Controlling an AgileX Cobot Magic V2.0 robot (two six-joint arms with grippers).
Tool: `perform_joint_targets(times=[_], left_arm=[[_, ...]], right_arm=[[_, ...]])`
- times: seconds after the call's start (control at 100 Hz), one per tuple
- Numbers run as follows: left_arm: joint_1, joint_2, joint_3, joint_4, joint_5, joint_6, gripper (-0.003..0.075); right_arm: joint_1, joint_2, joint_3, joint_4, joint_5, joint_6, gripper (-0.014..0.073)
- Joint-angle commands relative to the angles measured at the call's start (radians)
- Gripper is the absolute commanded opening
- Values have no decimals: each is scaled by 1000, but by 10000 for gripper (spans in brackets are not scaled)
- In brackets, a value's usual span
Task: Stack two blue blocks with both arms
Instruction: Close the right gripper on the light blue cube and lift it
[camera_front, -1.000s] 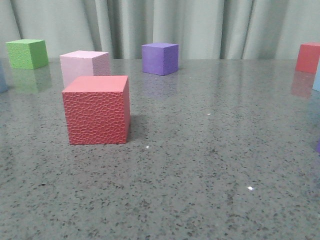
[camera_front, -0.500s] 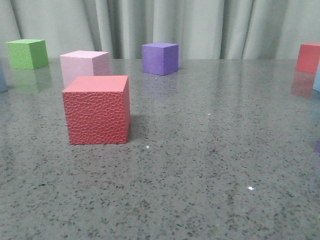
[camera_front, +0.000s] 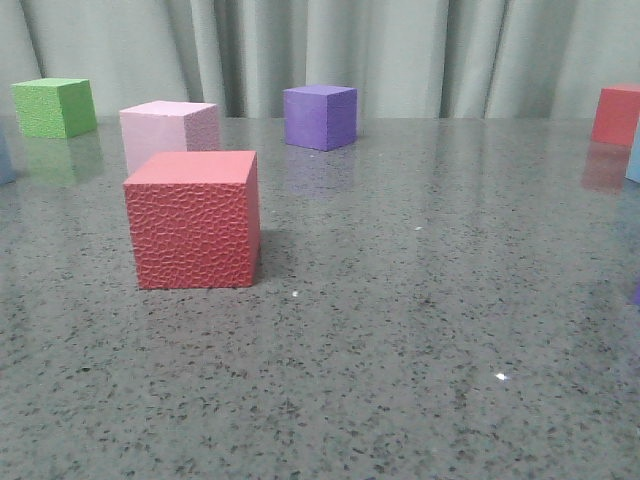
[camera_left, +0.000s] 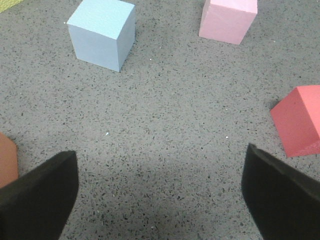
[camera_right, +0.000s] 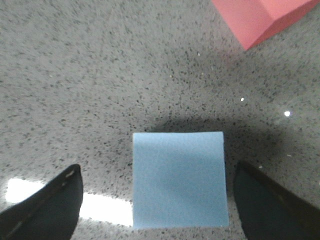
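Speckled grey stone table (camera_front: 400, 330), glossy enough to mirror the cubes. In the front view five whole matte foam cubes: a pebbled red cube (camera_front: 193, 220) nearest, a pink cube (camera_front: 168, 130) at its 12 o'clock, a green cube (camera_front: 54, 107), a purple cube (camera_front: 320, 117), another red one (camera_front: 617, 115) far right.

Right gripper (camera_right: 155, 200) hangs spread wide, one blue block (camera_right: 179, 179) square between its black angular fingers, neither touching it.

Left gripper (camera_left: 160, 195) spread and empty, the second blue block (camera_left: 102, 32) well apart at its 11 o'clock.
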Motion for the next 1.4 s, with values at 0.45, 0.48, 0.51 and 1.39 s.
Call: perform_joint_targets(times=[0.45,0.48,0.51,1.39], left_arm=[[2,7,-35,-10,-59,-9,618],[2,7,-35,-10,-59,-9,618],[2,7,-35,-10,-59,-9,618],[2,7,-35,-10,-59,-9,618]], right_arm=[[-8,80,-35,-26,-81,-13,609],[-8,84,-35,-26,-81,-13,609],[-8,88,-35,-26,-81,-13,609],[-8,101,-36,-26,-33,-13,379]])
